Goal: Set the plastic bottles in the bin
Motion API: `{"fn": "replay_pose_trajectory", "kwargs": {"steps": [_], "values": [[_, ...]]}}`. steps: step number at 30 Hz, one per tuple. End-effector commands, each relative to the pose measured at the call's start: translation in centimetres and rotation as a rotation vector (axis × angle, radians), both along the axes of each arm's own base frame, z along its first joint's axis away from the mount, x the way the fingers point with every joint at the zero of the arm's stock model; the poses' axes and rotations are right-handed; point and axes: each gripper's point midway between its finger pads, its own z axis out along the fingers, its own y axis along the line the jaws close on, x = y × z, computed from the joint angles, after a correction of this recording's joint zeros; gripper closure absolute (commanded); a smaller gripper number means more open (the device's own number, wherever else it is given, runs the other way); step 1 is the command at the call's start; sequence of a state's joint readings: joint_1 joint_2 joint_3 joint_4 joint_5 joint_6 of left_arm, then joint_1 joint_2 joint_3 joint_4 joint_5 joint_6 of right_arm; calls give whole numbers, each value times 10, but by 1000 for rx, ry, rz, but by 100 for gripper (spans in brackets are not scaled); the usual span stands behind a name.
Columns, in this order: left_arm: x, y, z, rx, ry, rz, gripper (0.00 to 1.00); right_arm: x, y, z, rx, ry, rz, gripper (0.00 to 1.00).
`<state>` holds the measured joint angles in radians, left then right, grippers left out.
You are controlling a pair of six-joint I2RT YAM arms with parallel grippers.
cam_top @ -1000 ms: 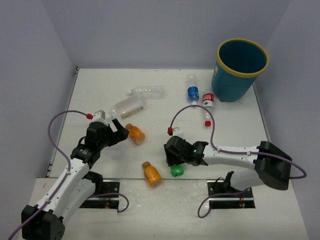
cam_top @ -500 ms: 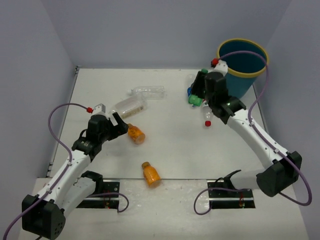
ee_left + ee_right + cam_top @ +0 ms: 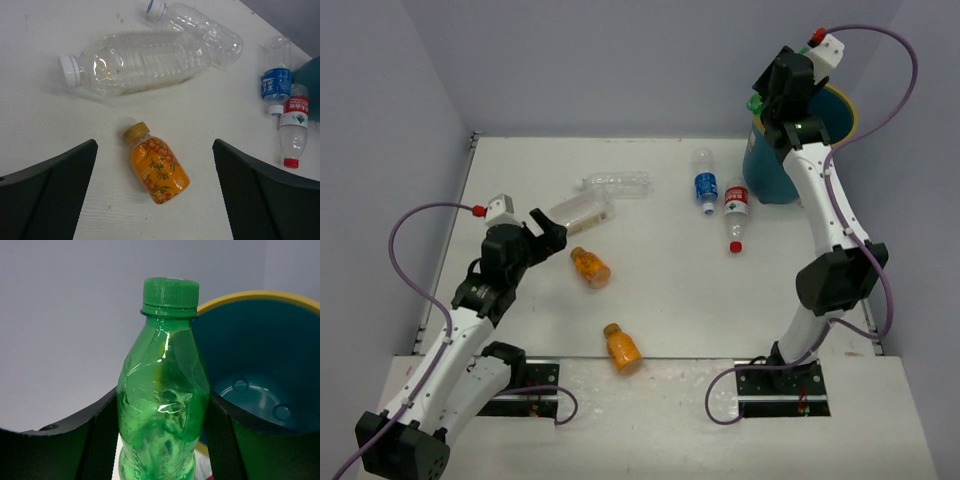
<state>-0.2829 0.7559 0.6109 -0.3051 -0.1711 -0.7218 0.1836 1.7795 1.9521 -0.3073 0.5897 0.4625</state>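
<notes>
green bottle (image 3: 162, 405) pinched in the right jaws, beside the yellow rim of the bin (image 3: 765, 170) at the worktop's far right corner. Carry it fully over the opening before letting go, or it clips the rim. A second ago it was at the near edge; left jaws spread over an orange bottle (image 3: 157, 170).

1. On the white table (image 3: 660, 300), an orange bottle (image 3: 591, 268) lies just ahead of the left pincer (image 3: 548, 232).
2. A second orange bottle (image 3: 623, 348) lies on the near side of it, rightward.
3. A larger clear bottle (image 3: 580, 212) and a smaller clear bottle (image 3: 616, 183) lie beyond it.
4. A blue-labelled bottle (image 3: 705, 183), a red-labelled bottle (image 3: 736, 207) and the bin (image 3: 767, 172) are far to its right.
</notes>
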Motion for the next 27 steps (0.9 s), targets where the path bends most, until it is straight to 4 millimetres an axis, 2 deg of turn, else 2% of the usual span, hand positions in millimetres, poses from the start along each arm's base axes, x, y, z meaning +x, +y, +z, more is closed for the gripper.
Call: {"fn": "replay_pose_trajectory", "kwargs": {"steps": [1, 4, 7, 10, 12, 15, 16, 20, 23, 25, 27], "values": [[10, 5, 25, 15, -96, 26, 0, 6, -64, 16, 72, -158, -330, 62], [14, -3, 19, 37, -67, -30, 0, 11, -83, 15, 79, -239, -395, 58], [16, -15, 5, 48, -15, -104, 0, 10, -88, 14, 58, -285, -433, 52], [18, -27, -6, 40, 30, -163, 0, 5, -95, 15, 29, -308, -523, 37], [18, -30, -12, 41, 52, -185, 0, 7, -95, 17, 19, -307, -549, 24], [19, -29, -18, 56, 67, -183, 0, 8, -95, 14, -6, -292, -541, 5], [20, -29, -18, 58, 69, -182, 0, 8, -95, 14, -12, -290, -535, 1], [19, -33, -23, 46, 89, -201, 0, 5, -92, 17, -15, -278, -499, 1], [14, -45, -27, 13, 119, -253, 0, 1, -86, 22, -18, -276, -445, 1], [11, -49, -33, 16, 152, -257, 0, -1, -78, 26, -21, -253, -378, 1], [6, -45, -49, 64, 221, -218, 0, -8, -68, 36, -6, -250, -303, 1]]}}
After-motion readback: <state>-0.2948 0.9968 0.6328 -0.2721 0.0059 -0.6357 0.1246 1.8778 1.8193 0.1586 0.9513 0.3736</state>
